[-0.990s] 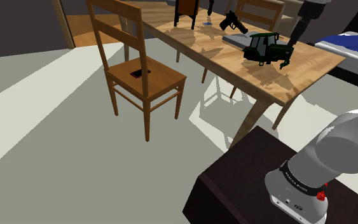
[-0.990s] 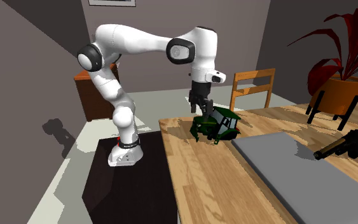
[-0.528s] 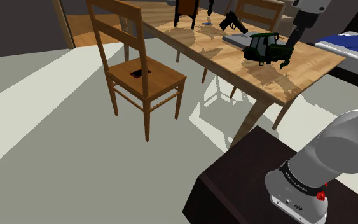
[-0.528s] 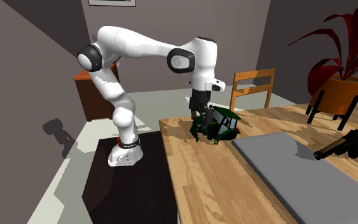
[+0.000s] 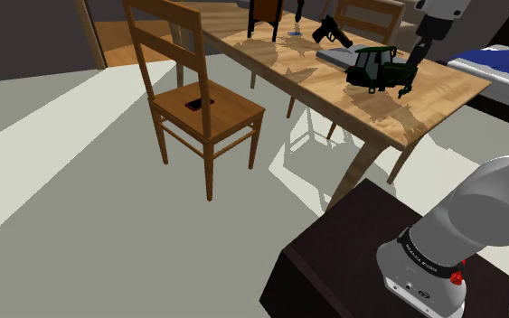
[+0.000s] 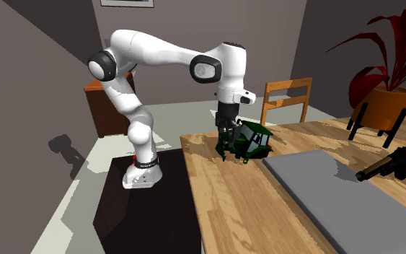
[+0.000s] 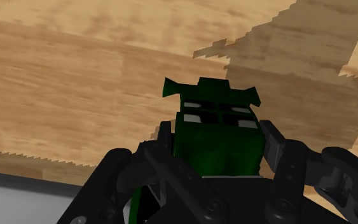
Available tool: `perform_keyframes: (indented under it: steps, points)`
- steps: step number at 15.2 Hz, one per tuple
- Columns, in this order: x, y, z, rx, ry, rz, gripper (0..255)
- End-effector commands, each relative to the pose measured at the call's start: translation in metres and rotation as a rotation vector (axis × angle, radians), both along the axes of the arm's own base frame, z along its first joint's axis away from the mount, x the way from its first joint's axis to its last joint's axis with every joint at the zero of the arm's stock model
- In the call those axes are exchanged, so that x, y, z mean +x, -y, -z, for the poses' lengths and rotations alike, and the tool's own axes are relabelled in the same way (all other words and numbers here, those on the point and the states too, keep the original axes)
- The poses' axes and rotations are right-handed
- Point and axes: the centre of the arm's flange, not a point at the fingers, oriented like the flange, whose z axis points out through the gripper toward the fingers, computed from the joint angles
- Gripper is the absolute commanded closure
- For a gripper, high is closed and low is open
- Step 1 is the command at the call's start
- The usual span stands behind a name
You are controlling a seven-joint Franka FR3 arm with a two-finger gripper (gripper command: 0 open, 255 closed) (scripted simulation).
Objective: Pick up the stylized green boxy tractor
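Observation:
The green boxy tractor (image 5: 379,68) with black wheels stands on the wooden table (image 5: 279,54) near the end closest to the stand. My black gripper (image 5: 410,79) comes down over its front end. In the second exterior view the gripper (image 6: 228,133) sits low on the tractor (image 6: 252,141), whose wheels rest on the table (image 6: 223,187). In the wrist view the green hood (image 7: 219,127) lies between the fingers, and the gripper (image 7: 217,137) is shut on it, one finger against each side.
A grey mat (image 6: 338,195) and a black pistol (image 6: 389,166) lie farther along the table. A wooden chair (image 5: 198,99) with a small dark object (image 5: 194,104) stands beside it, another chair (image 6: 286,97) and a red potted plant (image 6: 385,72) beyond. The dark stand (image 5: 370,253) is below.
The gripper dropped a little onto the tractor's front end, then its fingers closed in against the hood. The tractor has not moved.

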Motion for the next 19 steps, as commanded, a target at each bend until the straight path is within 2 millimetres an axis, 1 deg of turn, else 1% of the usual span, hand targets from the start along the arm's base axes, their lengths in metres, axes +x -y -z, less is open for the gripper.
perform_keyframes:
  steps: [1, 2, 17, 19]
  points:
    - [0.001, 0.000, 0.000, 0.000, 0.000, -0.001, 255]
    - [0.000, -0.001, 0.001, 0.000, 0.000, -0.001, 255]
    - [0.000, -0.001, -0.079, 0.000, 0.000, -0.001, 255]
    - [0.000, -0.001, -0.079, 0.000, 0.000, -0.001, 255]
